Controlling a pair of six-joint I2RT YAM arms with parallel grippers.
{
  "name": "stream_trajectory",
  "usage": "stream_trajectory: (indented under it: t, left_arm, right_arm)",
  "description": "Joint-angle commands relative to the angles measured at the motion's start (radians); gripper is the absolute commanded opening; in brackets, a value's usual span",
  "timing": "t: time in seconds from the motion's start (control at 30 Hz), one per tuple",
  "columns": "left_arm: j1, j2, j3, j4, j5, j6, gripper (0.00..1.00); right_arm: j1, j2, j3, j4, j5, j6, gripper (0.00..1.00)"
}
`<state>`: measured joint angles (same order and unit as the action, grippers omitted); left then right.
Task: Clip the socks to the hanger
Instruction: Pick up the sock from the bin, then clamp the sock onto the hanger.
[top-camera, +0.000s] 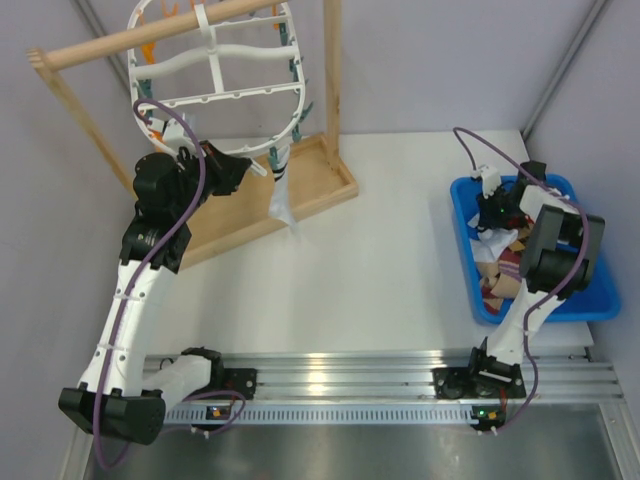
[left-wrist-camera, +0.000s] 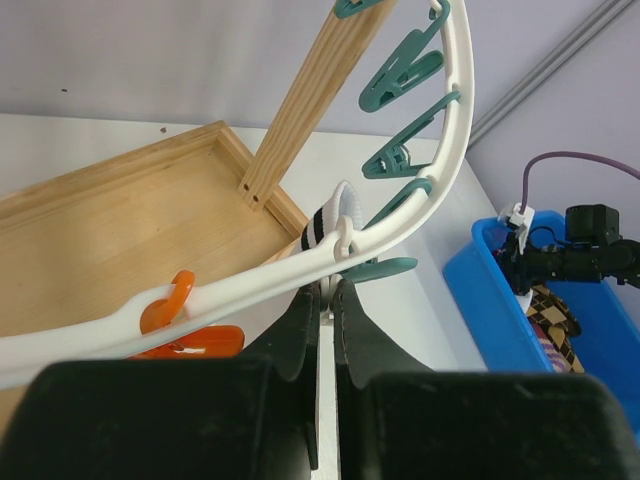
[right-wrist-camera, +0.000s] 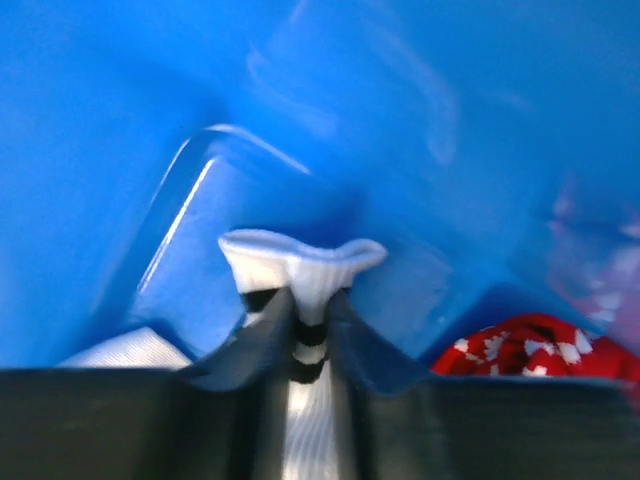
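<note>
The top of the hanger (top-camera: 222, 97) is cut off by the upper edge of the overhead view, so its hook does not show. The right arm covers much of the loose socks (top-camera: 505, 268) in the blue bin (top-camera: 463, 250), where white, brown patterned and striped fabric can be made out. The right wrist view is blurred. The hanger hangs on the wooden rack (top-camera: 332, 80) at the far left of the table. Its oval face is turned toward the overhead camera and its long axis runs left to right. One white sock with dark bands (top-camera: 282, 200) hangs from the near rim, with the cuff up at the rim and the rest pointing down beside the wooden tray base (left-wrist-camera: 130, 220) (its toe is hidden in the left wrist view). The left gripper (left-wrist-camera: 328, 290) sits just under that rim, beside a teal clip (left-wrist-camera: 385, 268) and the cuff. Its fingers are pressed fully together, and I cannot tell whether they touch the rim. In the bin, the right gripper (right-wrist-camera: 310, 300) is clamped on the cuff of a second white sock (right-wrist-camera: 300, 262). This cuff stands up between the fingers (right-wrist-camera: 255, 345), and a red sock (right-wrist-camera: 520, 350) lies just beside.
</note>
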<state>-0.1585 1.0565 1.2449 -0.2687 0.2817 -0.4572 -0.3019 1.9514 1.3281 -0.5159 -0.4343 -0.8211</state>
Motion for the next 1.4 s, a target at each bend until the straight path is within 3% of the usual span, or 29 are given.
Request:
stream_trajectory:
  t: [0.0, 0.03, 0.17, 0.43, 0.6, 0.8, 1.0, 1.37]
  left_arm:
    - [0.002, -0.004, -0.010, 0.019, 0.010, 0.011, 0.00]
    - [0.002, -0.003, -0.010, 0.019, 0.011, 0.012, 0.00]
    - [0.002, -0.009, -0.007, 0.016, 0.014, 0.012, 0.00]
    - [0.002, -0.018, -0.005, 0.016, 0.027, 0.006, 0.00]
    - [0.002, -0.018, -0.001, 0.019, 0.028, 0.003, 0.00]
    - [0.002, -0.013, 0.002, 0.029, 0.034, -0.006, 0.00]
    - [0.002, -0.013, 0.007, 0.037, 0.050, -0.009, 0.00]
    - [0.002, -0.009, 0.005, 0.082, 0.117, -0.057, 0.00]
  right_arm:
    - [0.000, -0.006, -0.044, 0.010, -0.015, -0.012, 0.05]
    - [-0.003, -0.040, -0.044, 0.004, -0.030, -0.012, 0.00]
    - [-0.026, -0.155, -0.018, -0.048, -0.113, -0.006, 0.00]
    - [-0.062, -0.356, 0.213, -0.249, -0.411, 0.014, 0.00]
    - [-0.003, -0.425, 0.335, -0.228, -0.560, 0.175, 0.00]
    - [0.258, -0.508, 0.333, 0.085, -0.587, 0.515, 0.00]
    - [0.510, -0.467, 0.304, 0.367, -0.587, 0.864, 0.00]
    - [0.851, -0.330, 0.267, 0.553, -0.532, 0.961, 0.00]
